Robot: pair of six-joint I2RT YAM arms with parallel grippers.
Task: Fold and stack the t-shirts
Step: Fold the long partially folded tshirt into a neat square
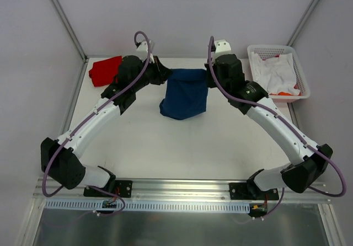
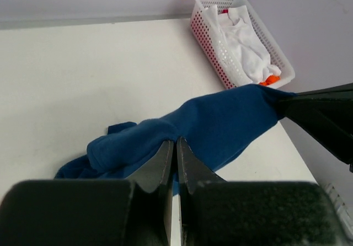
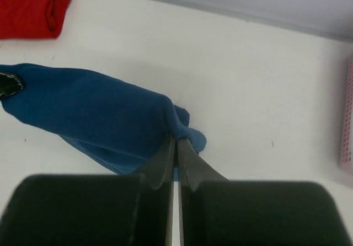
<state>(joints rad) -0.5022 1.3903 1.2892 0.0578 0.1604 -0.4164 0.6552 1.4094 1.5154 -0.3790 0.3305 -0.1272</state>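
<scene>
The navy blue t-shirt (image 1: pixel 185 94) hangs stretched between my two grippers at the far middle of the table, its lower part draped on the surface; no print shows. My left gripper (image 1: pixel 164 72) is shut on its left top corner, seen in the left wrist view (image 2: pixel 176 141) with blue cloth (image 2: pixel 215 122) pinched. My right gripper (image 1: pixel 208 74) is shut on the right top corner, seen in the right wrist view (image 3: pixel 176 138) on the cloth (image 3: pixel 94 113). The folded red t-shirt (image 1: pixel 105 69) lies at the far left; it also shows in the right wrist view (image 3: pixel 30 9).
A pink-white basket (image 1: pixel 277 69) with white cloth and something orange stands at the far right; it also shows in the left wrist view (image 2: pixel 237 36). The white table (image 1: pixel 182 146) ends at the back wall just behind the grippers.
</scene>
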